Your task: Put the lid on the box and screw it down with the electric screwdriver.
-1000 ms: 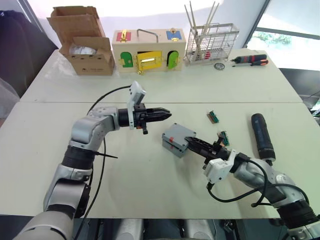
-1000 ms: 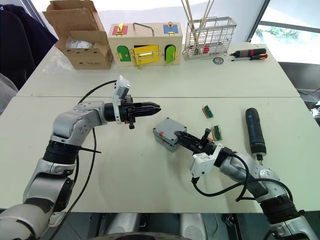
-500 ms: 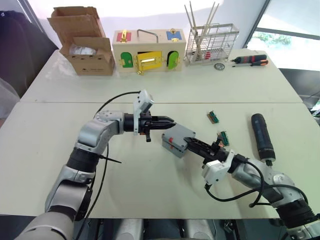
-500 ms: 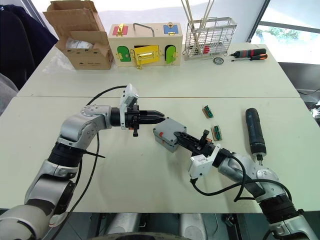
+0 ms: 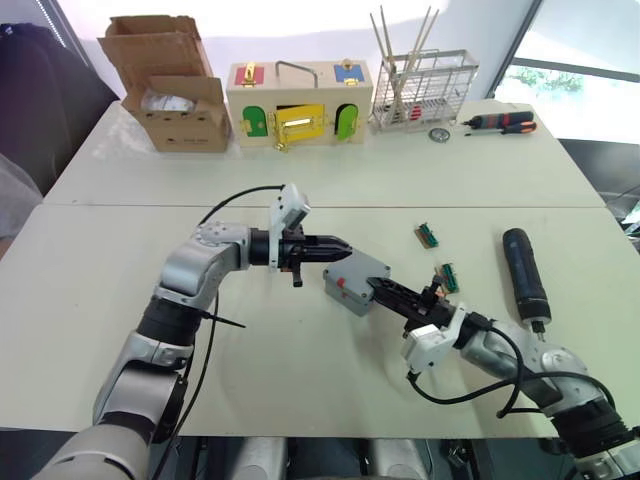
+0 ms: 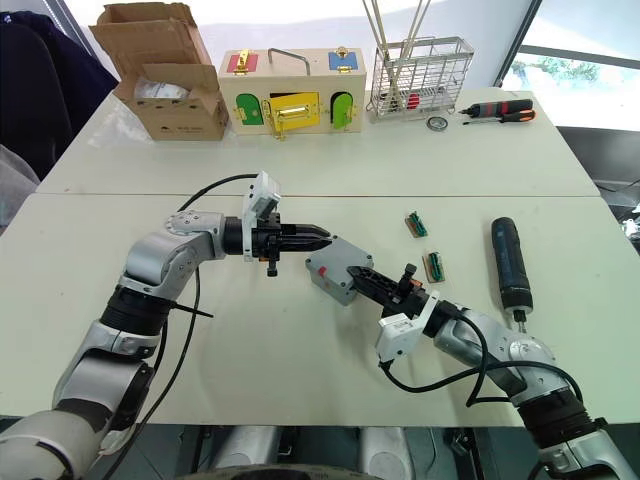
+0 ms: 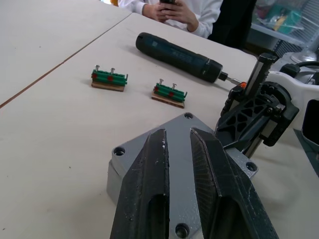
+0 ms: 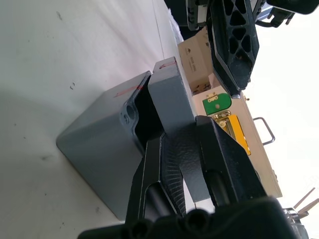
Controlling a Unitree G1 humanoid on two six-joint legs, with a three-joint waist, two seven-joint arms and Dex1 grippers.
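Pale, smooth cream counter (image 5: 300, 350) made of two tables pushed together, with bright windows behind. At its middle sits the grey plastic box (image 5: 345, 290), its flat lid (image 5: 362, 268) lying on top, one edge lifted. The right gripper (image 5: 385, 291) pinches the lid's raised edge between narrow fingers (image 8: 167, 164). The left gripper (image 5: 338, 251), fingers (image 7: 149, 189) nearly closed and holding nothing, hovers over the lid. The black cylindrical electric screwdriver (image 5: 523, 272) lies well apart to the right. The left wrist view adds a seated person (image 7: 182, 12).

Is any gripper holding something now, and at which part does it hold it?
The right gripper holds the lid by its edge, tilted on the box. The left gripper holds nothing; its fingers hover above the lid.
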